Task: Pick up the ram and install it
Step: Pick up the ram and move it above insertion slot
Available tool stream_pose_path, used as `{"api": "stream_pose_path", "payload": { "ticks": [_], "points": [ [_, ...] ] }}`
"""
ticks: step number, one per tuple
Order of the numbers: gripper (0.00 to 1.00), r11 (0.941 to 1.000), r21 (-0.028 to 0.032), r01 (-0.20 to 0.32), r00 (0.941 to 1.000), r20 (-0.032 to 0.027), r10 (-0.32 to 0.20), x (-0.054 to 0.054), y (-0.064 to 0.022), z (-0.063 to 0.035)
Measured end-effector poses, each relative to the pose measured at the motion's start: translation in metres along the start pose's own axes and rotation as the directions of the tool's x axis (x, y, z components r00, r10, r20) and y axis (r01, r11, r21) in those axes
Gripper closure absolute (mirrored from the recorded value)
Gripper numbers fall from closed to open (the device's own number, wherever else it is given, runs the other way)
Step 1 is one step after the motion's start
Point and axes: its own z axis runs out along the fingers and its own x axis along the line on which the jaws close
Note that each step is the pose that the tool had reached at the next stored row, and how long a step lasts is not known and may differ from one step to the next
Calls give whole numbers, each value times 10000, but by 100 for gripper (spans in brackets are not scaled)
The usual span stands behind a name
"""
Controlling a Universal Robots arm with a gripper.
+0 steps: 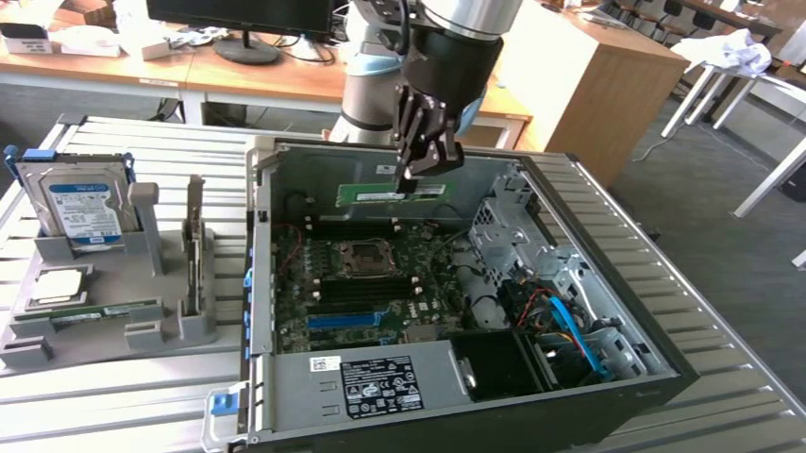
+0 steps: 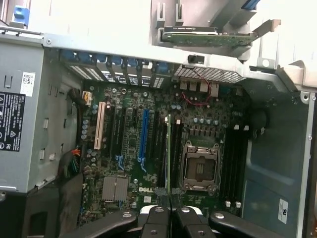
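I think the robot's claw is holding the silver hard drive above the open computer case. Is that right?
Not quite. The gripper is shut on the ram, the thin green stick, above the open computer case. The exterior view shows this. The silver hard drive stands in the grey holder on that view's left.

A slatted grey metal table [image 1: 126, 406] carries an open computer case [image 1: 598, 245] lying on its side across its middle and the exterior view's right, and a grey parts holder [image 1: 189, 330] near its left edge.
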Motion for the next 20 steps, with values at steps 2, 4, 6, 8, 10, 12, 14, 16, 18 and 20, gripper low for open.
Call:
{"api": "stream_pose_path", "payload": {
  "ticks": [2,4,6,8,10,12,14,16,18,20],
  "points": [
    [88,10000,-1,1,10000,0,-1,2,-29,-1],
    [88,10000,0,0,10000,0,0,5,-63,-2],
    [88,10000,0,1,10000,1,-1,7,-119,-3],
    [88,10000,0,0,10000,0,0,2,-189,-5],
    [88,10000,-1,1,10000,0,-1,-11,-228,-5],
    [88,10000,0,1,10000,0,-1,-40,-256,-3],
    [88,10000,0,1,10000,0,-1,-64,-284,-2],
    [88,10000,0,1,10000,0,-1,-93,-310,0],
    [88,10000,0,1,10000,0,-1,-114,-332,1],
    [88,10000,0,0,10000,-1,0,-128,-364,2]
  ]
}}
